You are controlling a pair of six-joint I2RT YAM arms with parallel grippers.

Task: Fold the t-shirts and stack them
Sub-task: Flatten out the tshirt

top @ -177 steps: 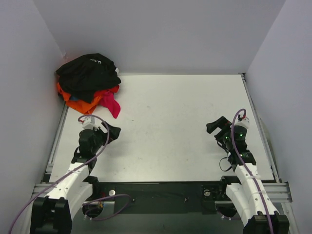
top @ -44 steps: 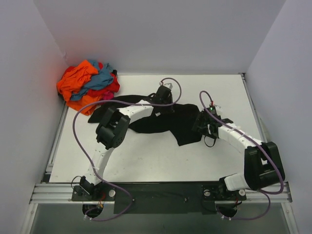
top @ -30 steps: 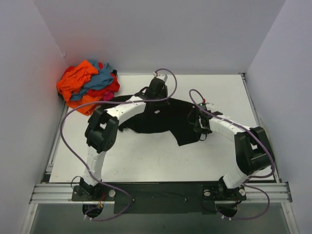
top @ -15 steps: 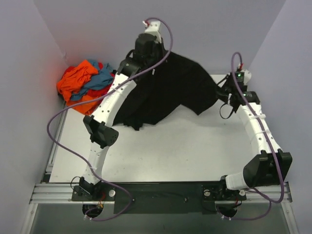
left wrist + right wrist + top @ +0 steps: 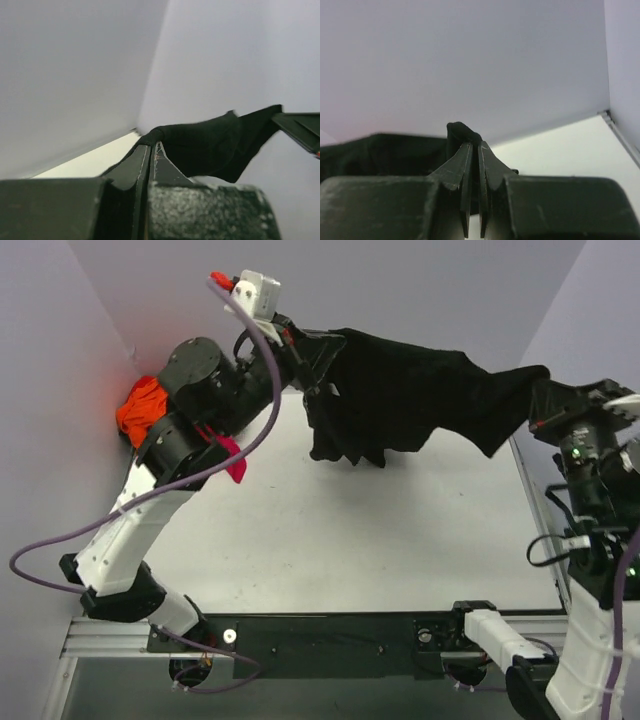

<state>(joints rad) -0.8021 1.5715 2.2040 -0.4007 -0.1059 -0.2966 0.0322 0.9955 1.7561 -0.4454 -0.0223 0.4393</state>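
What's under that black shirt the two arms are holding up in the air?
Only bare white table shows below the hanging black t-shirt. The cloth hides the table's far edge and part of the back wall behind it.

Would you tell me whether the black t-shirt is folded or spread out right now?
Spread, not folded: the black t-shirt hangs stretched in the air between the left gripper and right gripper, both shut on its edges.

I see a robot lab cell, plain grey walls [image 5: 430, 290] boxing my white table [image 5: 400, 530] from nine to three o'clock, aluminium rail [image 5: 95, 640] at six.
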